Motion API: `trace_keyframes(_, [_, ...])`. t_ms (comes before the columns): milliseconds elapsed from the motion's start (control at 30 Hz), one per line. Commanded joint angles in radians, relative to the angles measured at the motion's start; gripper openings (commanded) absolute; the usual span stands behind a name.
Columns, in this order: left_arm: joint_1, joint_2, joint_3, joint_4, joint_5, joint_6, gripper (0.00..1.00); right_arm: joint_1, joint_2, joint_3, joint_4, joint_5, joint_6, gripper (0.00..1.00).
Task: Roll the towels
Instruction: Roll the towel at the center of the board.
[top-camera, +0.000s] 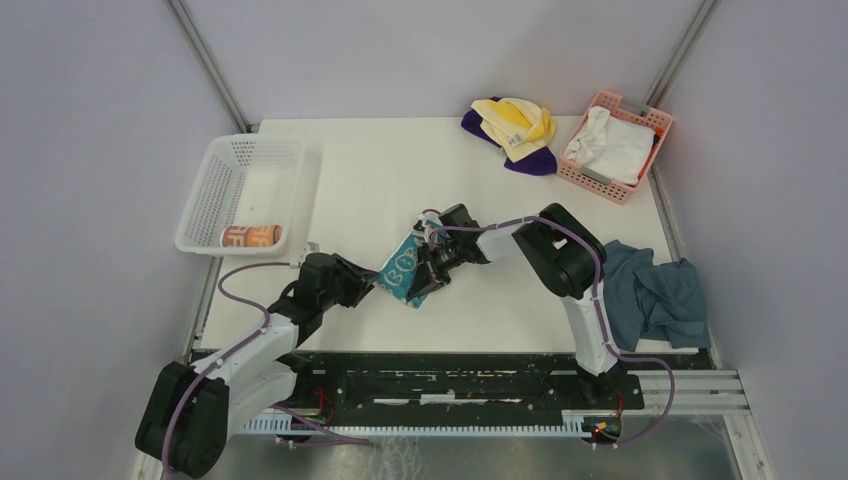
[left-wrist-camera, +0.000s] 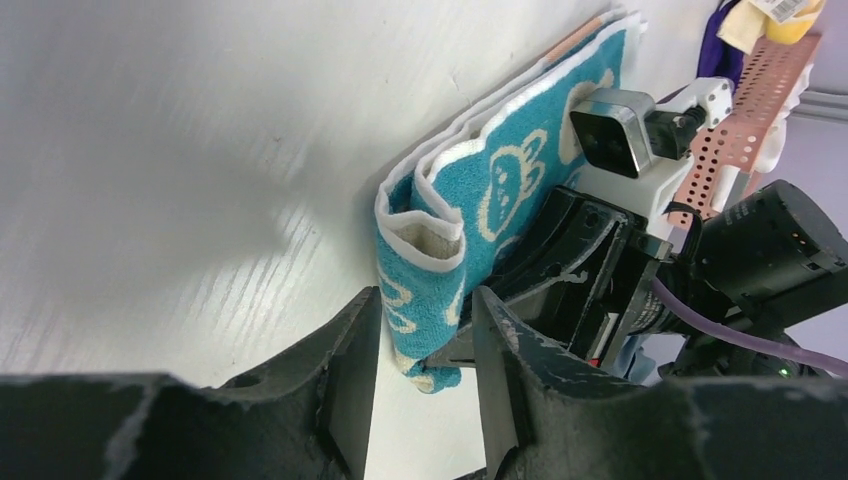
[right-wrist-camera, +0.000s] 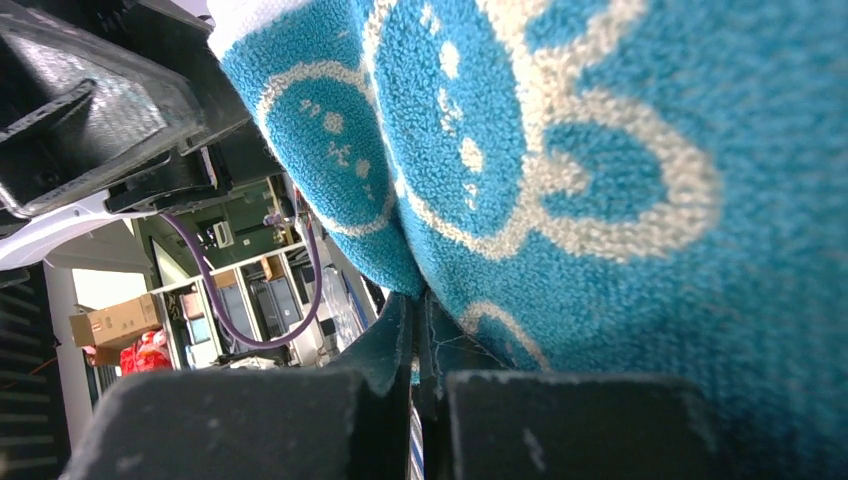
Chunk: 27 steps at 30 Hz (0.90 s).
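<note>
The teal towel (top-camera: 405, 272) is sitting folded at the centre of the table (top-camera: 370, 180), between both grippers. The right gripper (right-wrist-camera: 415, 315) is clamping shut on one edge of it. The left gripper (left-wrist-camera: 427, 305) is straddling its folded end, jaws parted; contact cannot be confirmed
</note>
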Motion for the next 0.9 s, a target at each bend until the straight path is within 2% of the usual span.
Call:
trace_keyframes(0, [0.005, 0.062, -0.010, 0.099, 0.051, -0.006, 0.43, -0.004, 0.043, 0.011, -0.034, 0.070, -0.032, 0.01])
trace_keyframes(267, [0.004, 0.205, 0.012, 0.204, 0.089, 0.013, 0.42, -0.005, 0.034, 0.020, -0.057, 0.078, -0.054, 0.01])
trace_keyframes(500, [0.004, 0.315, 0.035, 0.215, 0.074, 0.012, 0.43, -0.002, -0.007, 0.039, -0.117, 0.107, -0.117, 0.06])
trace_keyframes(633, [0.003, 0.356, 0.036, 0.179, 0.059, 0.008, 0.43, 0.006, -0.054, 0.071, -0.203, 0.151, -0.193, 0.13])
trace_keyframes(867, [0.003, 0.369, 0.013, 0.141, 0.023, -0.007, 0.41, 0.046, -0.220, 0.109, -0.363, 0.325, -0.366, 0.35])
